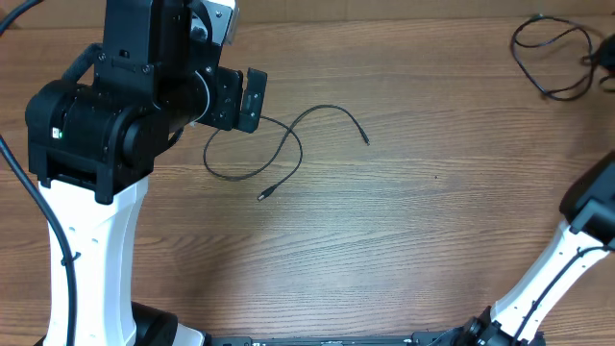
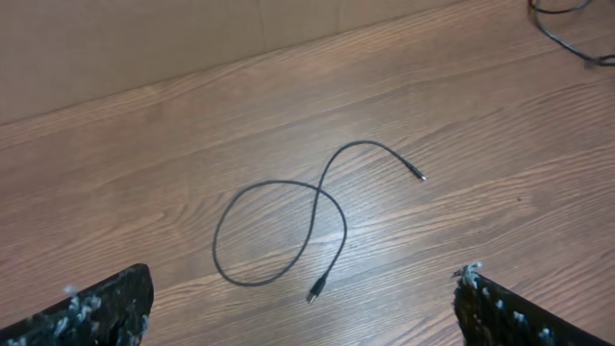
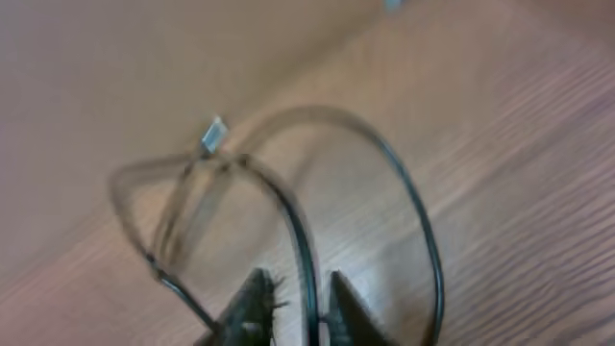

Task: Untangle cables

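In the middle-left of the overhead view, one cable (image 1: 301, 149) is lying loose on the table (image 1: 432, 240). It makes one open loop that crosses over itself, then both tails wander off. One plug (image 1: 365, 140) ends up toward the centre and the other plug (image 1: 261, 196) sits lower down. It's flat on the wood and nothing is touching it.

The left gripper (image 2: 300, 288) hangs above that cable with its fingers (image 2: 106, 308) spread really wide, one in each bottom corner of the left wrist view. There's nothing between them. From that camera the loop (image 2: 343, 231) sits right in the middle of the frame.

The second cable (image 1: 550, 93) is way off in the upper right corner of the overhead shot, well apart from the first, lying in a few loose loops.

The right wrist view is pretty blurry, but that's where the right gripper (image 3: 303, 312) is. Its tips are at the bottom edge, only a little apart, and a strand of the second cable (image 3: 423, 231) runs up through the narrow gap. I can't tell whether either tip touches it. A small silver plug (image 3: 213, 135) shows at the upper left of that frame, where the loops bunch together.
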Robot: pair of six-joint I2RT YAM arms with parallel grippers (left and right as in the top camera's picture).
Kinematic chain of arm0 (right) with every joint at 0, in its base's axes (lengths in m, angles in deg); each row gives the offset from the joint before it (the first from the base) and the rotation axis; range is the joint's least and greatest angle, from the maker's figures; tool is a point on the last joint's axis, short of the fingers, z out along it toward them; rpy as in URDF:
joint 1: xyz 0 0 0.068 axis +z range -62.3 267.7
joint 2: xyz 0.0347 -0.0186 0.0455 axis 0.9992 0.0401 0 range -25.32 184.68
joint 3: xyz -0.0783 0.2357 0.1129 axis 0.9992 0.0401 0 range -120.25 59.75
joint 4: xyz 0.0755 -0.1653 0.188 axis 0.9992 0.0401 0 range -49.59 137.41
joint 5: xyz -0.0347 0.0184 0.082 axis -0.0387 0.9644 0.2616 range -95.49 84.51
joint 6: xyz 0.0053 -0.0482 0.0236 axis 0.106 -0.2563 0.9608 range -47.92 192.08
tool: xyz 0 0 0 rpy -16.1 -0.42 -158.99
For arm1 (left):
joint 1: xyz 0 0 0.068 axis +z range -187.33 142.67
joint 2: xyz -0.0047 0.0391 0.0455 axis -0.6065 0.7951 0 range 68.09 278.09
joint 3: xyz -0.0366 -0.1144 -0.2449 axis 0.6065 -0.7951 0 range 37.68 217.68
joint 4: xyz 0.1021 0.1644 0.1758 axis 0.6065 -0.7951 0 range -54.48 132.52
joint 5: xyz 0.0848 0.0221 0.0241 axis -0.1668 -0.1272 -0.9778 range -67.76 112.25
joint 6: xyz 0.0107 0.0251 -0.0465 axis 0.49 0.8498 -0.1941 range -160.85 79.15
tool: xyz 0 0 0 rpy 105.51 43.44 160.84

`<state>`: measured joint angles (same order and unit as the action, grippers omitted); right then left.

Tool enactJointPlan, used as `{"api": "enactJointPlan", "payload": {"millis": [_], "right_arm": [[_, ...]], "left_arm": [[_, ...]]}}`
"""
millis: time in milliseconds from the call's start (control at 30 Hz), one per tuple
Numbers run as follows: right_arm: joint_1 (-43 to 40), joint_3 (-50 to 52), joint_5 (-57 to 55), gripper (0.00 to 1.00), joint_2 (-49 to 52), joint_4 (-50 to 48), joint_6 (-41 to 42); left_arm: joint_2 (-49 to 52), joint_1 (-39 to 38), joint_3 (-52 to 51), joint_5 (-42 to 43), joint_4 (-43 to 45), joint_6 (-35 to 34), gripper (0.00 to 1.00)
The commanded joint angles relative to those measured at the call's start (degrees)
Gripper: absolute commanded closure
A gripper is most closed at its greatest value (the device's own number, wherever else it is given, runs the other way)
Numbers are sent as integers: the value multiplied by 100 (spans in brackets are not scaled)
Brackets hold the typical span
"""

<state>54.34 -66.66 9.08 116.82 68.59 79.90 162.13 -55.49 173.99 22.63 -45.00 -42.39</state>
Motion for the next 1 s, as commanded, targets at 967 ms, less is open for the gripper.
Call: {"api": "enactJointPlan", "payload": {"millis": [967], "right_arm": [[2151,13,487,0,-2809,2975,597]], "left_arm": [[4,-109,9,-697,127,-452,0]]}}
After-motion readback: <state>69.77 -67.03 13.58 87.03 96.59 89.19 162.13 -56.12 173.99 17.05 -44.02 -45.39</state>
